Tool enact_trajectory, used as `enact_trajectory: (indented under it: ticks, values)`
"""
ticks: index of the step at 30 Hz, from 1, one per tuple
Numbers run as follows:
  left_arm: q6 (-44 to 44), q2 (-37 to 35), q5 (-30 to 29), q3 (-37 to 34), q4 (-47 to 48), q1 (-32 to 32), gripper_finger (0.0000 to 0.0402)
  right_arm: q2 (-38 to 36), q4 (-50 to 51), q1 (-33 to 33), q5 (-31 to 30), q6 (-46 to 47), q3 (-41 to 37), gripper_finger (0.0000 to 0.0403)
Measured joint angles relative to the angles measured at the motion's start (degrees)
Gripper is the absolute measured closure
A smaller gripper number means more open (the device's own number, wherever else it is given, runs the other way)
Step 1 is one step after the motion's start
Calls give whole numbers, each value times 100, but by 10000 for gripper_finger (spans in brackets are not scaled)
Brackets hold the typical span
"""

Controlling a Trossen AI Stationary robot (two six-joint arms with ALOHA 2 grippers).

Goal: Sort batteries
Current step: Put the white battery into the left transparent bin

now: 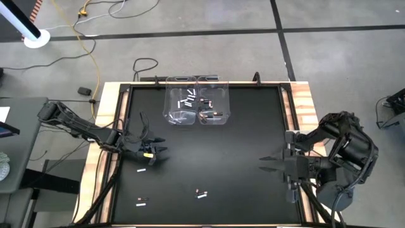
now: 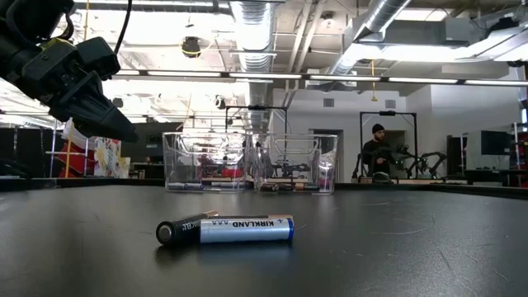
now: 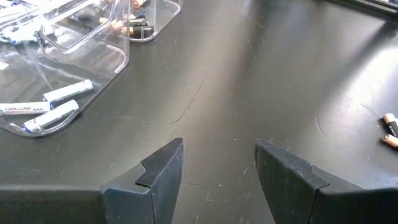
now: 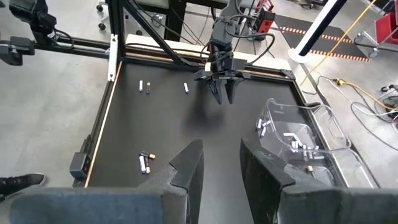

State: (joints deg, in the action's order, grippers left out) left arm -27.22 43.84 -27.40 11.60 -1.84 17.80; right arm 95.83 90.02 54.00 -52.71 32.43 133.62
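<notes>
Two clear bins stand side by side at the table's far edge. The left bin holds white batteries; the right bin holds dark ones with orange ends. Loose batteries lie on the black table: one near my left gripper, two at the near left, and three near the front middle. My left gripper hovers low at the left, open, with nothing between its fingers. My right gripper hangs high at the right, open and empty.
The black tabletop lies bare between the two arms and in front of the bins. Wooden rails edge the table. Beyond the far edge a person sits in the room.
</notes>
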Motion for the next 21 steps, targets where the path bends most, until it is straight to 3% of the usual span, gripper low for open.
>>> enact_trajectory:
  ticks: [13,21]
  values:
    - [-1,1,0,0,0,0,207,59,0,0,-15,1039,0,281]
    - [-1,1,0,0,1,0,207,588,-1,-102,-530,1613,0,281]
